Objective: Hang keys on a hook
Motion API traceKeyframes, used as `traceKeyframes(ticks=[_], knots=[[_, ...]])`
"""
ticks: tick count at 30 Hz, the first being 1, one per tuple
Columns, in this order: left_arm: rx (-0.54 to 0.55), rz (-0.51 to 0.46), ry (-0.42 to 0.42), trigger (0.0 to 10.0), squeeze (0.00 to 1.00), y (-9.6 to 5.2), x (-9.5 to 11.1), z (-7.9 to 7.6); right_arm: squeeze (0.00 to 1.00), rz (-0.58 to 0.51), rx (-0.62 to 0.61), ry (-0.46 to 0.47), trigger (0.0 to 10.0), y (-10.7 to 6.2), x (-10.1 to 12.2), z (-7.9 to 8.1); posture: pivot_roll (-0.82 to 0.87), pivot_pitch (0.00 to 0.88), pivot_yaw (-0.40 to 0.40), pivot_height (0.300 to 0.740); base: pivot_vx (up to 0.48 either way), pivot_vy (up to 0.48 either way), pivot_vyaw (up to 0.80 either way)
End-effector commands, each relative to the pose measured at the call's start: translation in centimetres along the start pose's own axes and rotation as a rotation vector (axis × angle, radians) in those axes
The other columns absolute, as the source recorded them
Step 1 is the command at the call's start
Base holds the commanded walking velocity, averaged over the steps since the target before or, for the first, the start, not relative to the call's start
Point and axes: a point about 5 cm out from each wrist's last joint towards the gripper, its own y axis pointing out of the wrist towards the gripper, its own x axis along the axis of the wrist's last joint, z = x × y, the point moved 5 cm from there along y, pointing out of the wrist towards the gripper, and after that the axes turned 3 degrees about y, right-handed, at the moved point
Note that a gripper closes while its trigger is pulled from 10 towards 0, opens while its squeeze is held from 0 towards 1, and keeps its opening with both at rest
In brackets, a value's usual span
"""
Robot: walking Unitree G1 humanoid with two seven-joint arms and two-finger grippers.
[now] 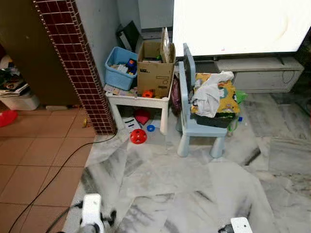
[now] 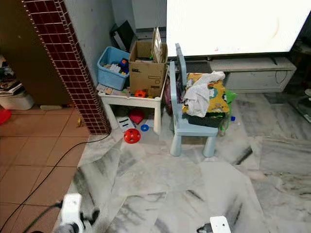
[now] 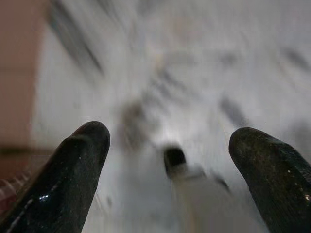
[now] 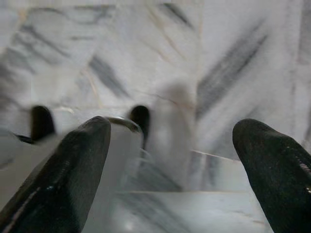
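Keys: I cannot tell where they are, and neither gripper has them.
Left gripper (image 3: 167, 141): jaws spread wide with nothing between them; its black fingers (image 3: 80, 170) point down at blurred grey-veined marble floor (image 1: 194, 194).
Right gripper (image 4: 170, 131): jaws also spread wide and empty, above the same marble.
Arms: the left arm (image 1: 91, 209) and right arm (image 1: 240, 225) show as pale ends at the near edge of the head views, low over the floor.
Floor: marble ahead and to the right, with terracotta tiles (image 1: 34, 145) on the left; a black cable (image 1: 53, 174) runs across the tiles towards the pillar.
Pillar: a dark red mosaic-tiled pillar (image 1: 73, 53) stands where the two floors meet.
Table: a small white table (image 1: 138, 102) stands just beside the pillar; a blue basket (image 1: 119, 63) of toys is at its left edge and an open cardboard box (image 1: 155, 68) at its right edge.
Under the table: a red ball toy (image 1: 138, 137) lies on the floor at the table's front edge, with a blue ring (image 1: 150, 128) near it.
Chair: a pale blue child's chair (image 1: 194, 128) stands just right of the table; on its seat is a yellow patterned bundle (image 1: 227, 97) with a crumpled white cloth (image 1: 209, 92) on top.
Back: a bright screen (image 1: 238, 24) stands over a low grey stand (image 1: 257, 73).
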Motion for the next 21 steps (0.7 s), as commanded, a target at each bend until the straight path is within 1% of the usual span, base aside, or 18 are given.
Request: traceKeyframes(ticks=[1,8,21], knots=[[0.021,0.046,0.026,10.0,0.00,-0.17,-1.03,0.53,0.00,0.013,-0.014,0.030,10.0,-0.02,-0.28,-0.13,-0.09,0.000,0.040,0.740,0.000,0.000,0.00],[0.023,0.049,0.028,10.0,0.00,-0.18,-1.17,0.46,0.00,0.020,-0.012,0.026,10.0,-0.06,-0.59,-0.01,-0.08,0.000,0.039,0.740,0.000,0.000,0.00],[0.032,0.051,0.065,10.0,0.00,-0.16,-1.17,0.37,0.00,0.022,-0.017,0.015,10.0,-0.02,-0.50,0.08,-0.08,0.000,0.037,0.740,0.000,0.000,0.00]])
